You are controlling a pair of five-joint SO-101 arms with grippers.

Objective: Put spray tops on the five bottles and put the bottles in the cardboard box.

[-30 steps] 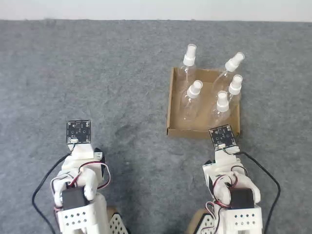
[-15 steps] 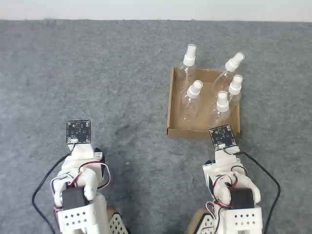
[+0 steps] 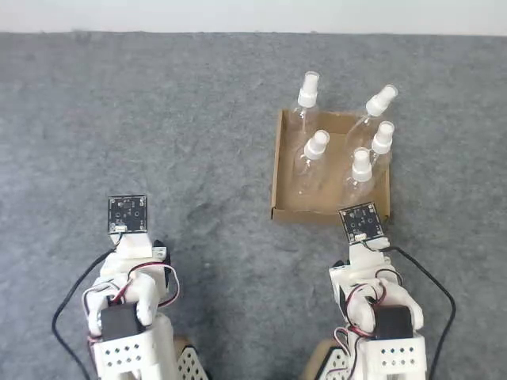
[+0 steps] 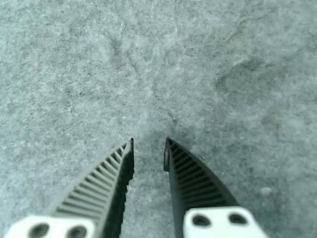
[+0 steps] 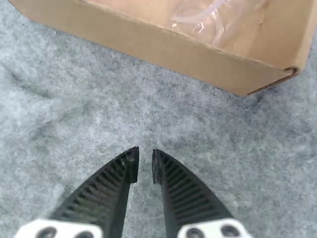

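Observation:
Several clear bottles with white spray tops (image 3: 316, 146) stand upright inside the cardboard box (image 3: 274, 170) at the right middle of the table. My right arm (image 3: 368, 277) sits folded just in front of the box. Its gripper (image 5: 145, 151) is shut and empty, pointing down at the carpet a short way from the box wall (image 5: 163, 47), with a clear bottle base (image 5: 208, 17) showing inside. My left arm (image 3: 127, 269) sits folded at the left front. Its gripper (image 4: 148, 144) holds nothing over bare carpet, the fingers nearly together.
Grey carpet (image 3: 158, 119) covers the whole table. A pale strip of wall (image 3: 253, 14) runs along the far edge. Wide free room lies left of the box and between the two arms.

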